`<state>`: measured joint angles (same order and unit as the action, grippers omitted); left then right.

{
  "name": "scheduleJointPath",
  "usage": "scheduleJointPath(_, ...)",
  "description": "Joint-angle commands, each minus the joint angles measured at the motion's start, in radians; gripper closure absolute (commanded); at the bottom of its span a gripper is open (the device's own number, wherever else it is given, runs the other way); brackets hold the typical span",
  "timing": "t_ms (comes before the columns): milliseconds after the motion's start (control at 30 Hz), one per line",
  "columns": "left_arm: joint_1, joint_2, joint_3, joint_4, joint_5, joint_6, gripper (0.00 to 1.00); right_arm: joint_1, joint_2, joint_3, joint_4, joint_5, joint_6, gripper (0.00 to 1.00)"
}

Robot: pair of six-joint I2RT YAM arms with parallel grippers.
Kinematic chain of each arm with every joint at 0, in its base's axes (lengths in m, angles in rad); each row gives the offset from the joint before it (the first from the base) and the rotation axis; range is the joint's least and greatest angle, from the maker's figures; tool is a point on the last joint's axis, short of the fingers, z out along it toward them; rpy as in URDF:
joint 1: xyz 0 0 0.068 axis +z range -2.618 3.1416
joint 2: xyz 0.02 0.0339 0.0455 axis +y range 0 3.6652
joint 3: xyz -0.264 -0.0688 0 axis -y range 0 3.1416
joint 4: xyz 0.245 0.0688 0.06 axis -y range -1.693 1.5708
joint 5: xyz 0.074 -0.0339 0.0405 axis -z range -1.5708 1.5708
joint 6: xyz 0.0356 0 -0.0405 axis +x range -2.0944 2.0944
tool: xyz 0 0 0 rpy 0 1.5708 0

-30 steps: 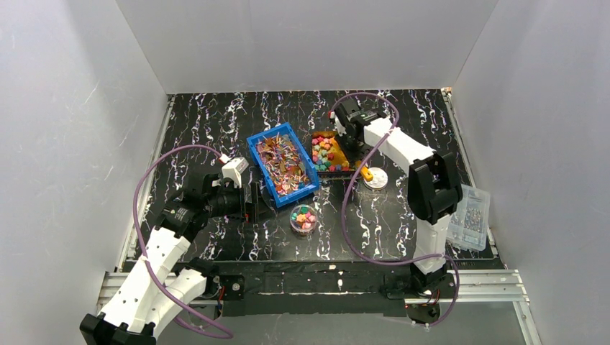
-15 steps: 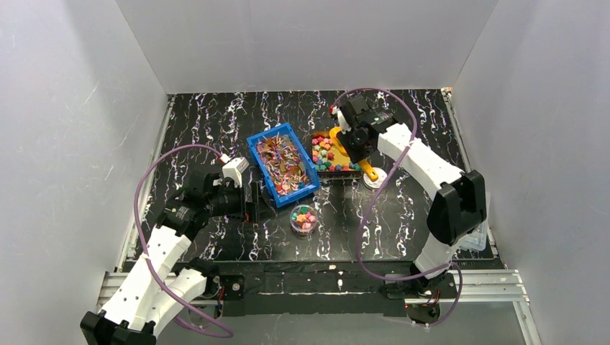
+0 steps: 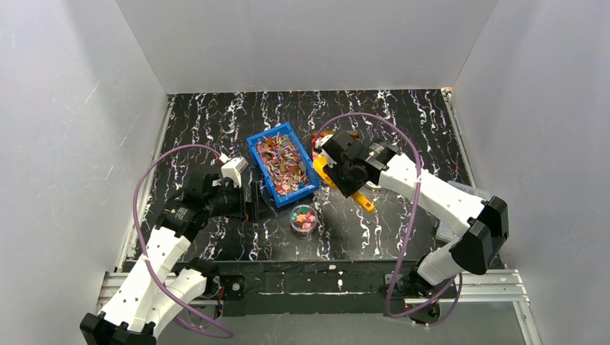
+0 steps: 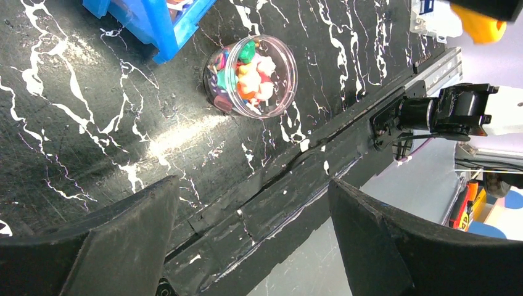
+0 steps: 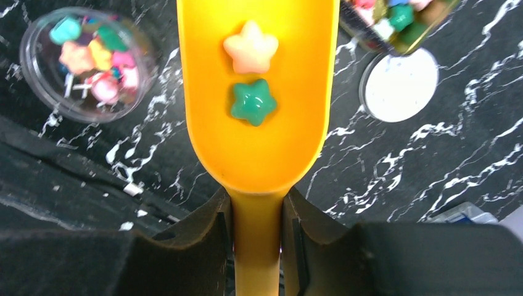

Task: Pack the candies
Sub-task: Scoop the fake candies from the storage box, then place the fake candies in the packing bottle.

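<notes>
Two star-shaped candies, one pale peach (image 5: 250,47) and one green (image 5: 253,102), lie in the bowl of an orange scoop (image 5: 259,142). My right gripper (image 5: 257,206) is shut on the scoop's handle and holds it above the table (image 3: 321,171), just right of a clear round cup (image 5: 86,61) partly filled with mixed candies. That cup (image 3: 304,218) stands in front of the blue bin. More candies fill a tray (image 5: 401,18) ahead on the right. My left gripper (image 4: 250,191) hangs open and empty, left of the cup (image 4: 251,76).
A blue bin (image 3: 283,164) of thin coloured bits stands left of the tray. A white round lid (image 5: 399,85) lies on the table right of the scoop. A clear box (image 4: 432,18) sits near the right edge. The metal rail (image 3: 316,284) runs along the near edge.
My right arm has swung from over the candy tray toward the near left, carrying the scoop to beside the cup. The left arm has not moved.
</notes>
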<state>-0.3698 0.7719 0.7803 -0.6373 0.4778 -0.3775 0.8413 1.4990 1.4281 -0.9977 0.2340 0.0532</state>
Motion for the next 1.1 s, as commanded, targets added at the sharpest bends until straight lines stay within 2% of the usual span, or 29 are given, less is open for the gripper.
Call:
scheduleJointPath(0, 0.000, -0.016, 0.008, -0.024, -0.009, 0.009, 0.11, 0.069, -0.069, -0.030, -0.078, 0.012, 0.102, 0.99)
scheduleJointPath(333, 0.000, -0.027, 0.008, -0.024, -0.010, 0.008, 0.11, 0.250, -0.109, -0.047, -0.216, -0.060, 0.214, 0.99)
scheduleJointPath(567, 0.000, -0.029, 0.008, -0.025, -0.013, 0.007, 0.12, 0.331, -0.070, -0.023, -0.288, -0.091, 0.253, 0.99)
scheduleJointPath(1067, 0.000, -0.039, 0.008, -0.025, -0.010, 0.007, 0.12, 0.344, 0.038, 0.054, -0.342, -0.152, 0.301, 0.99)
